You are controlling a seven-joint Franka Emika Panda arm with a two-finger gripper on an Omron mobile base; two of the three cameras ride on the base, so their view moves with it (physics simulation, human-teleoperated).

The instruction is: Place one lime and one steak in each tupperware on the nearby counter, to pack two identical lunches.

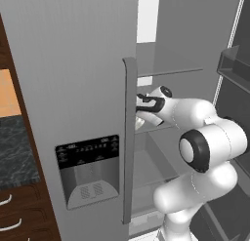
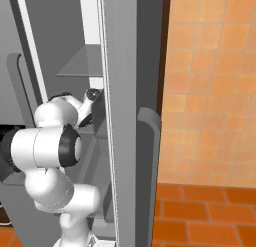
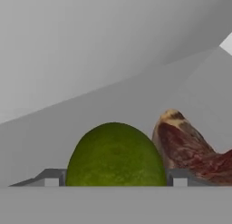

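In the hand view a yellow-green lime (image 3: 115, 155) rests on the grey fridge shelf (image 3: 90, 105), right in front of the camera. My gripper (image 3: 115, 181) straddles it, with one fingertip (image 3: 53, 177) against its left side and the other against its right side. A brown-red steak (image 3: 188, 150) lies just right of the lime, close to it. In the left base view my hand (image 1: 149, 104) reaches into the open fridge behind the door's edge. A strip of the dark marbled counter (image 1: 14, 147) lies at the far left. The tupperware is out of view.
The shut left fridge door with its dispenser panel (image 1: 88, 169) and tall handle (image 1: 129, 137) stands close on the left of the arm. The open right door with its bins (image 1: 234, 69) flanks the other side. An orange tiled wall (image 2: 210, 81) is beyond.
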